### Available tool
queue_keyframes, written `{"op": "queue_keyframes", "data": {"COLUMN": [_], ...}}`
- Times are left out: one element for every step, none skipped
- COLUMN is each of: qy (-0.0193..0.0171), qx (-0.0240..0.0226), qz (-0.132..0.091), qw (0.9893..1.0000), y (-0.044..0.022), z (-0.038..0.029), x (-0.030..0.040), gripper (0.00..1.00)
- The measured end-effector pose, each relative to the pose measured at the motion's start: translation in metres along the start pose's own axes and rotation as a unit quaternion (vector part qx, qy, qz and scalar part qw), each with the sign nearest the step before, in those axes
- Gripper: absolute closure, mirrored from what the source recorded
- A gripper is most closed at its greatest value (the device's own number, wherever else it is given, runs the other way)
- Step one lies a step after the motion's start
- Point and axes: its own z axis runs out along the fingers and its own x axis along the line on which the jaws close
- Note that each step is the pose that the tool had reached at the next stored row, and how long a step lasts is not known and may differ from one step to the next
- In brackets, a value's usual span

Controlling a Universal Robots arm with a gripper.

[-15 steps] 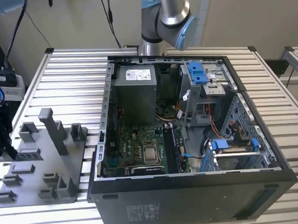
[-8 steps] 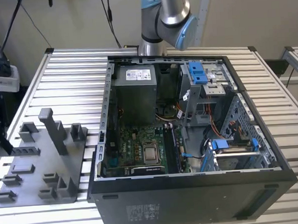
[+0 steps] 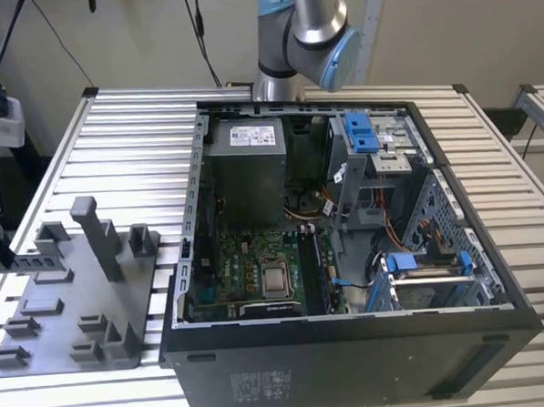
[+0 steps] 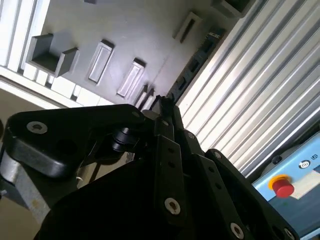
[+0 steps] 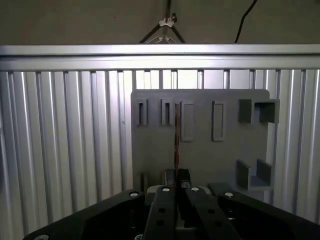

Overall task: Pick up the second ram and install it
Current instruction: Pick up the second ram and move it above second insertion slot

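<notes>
The claw (image 5: 176, 175) was clenched on the second ram (image 5: 176, 135), which stuck out edge-on from between its fingertips as a thin dark strip over the grey holder (image 5: 210, 160) on the slatted counter (image 5: 65, 150). The open computer case (image 3: 354, 372) stood just beside that holder, on the exterior view's right.

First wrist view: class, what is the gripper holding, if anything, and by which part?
The second ram, seen edge-on, pinched at its near end by the gripper.
</notes>
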Motion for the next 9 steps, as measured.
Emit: {"op": "queue_keyframes", "data": {"qy": [0.0, 0.0, 0.0, -0.0001, -0.0001, 0.0, 0.0, 0.0, -0.0001], "qx": [0.0, 0.0, 0.0, 0.0, 0.0, 0.0, 0.0, 0.0, 0.0], "qz": [0.0, 0.0, 0.0, 0.0, 0.0, 0.0, 0.0, 0.0, 0.0], "qw": [1.0, 1.0, 1.0, 1.0, 1.0, 1.0, 1.0, 1.0, 1.0], "y": [0.0, 0.0, 0.0, 0.0, 0.0001, 0.0001, 0.0002, 0.0002, 0.0003], "z": [-0.0028, -0.0055, -0.0082, -0.011, -0.0139, -0.0166, -0.0192, -0.0216, -0.0238], "x": [-0.0001, -0.0001, -0.0002, -0.0003, -0.0005, -0.0006, -0.0006, -0.0007, -0.0008], "gripper": [0.86, 0.86, 0.86, 0.86, 0.86, 0.86, 0.86, 0.86, 0.86]}}
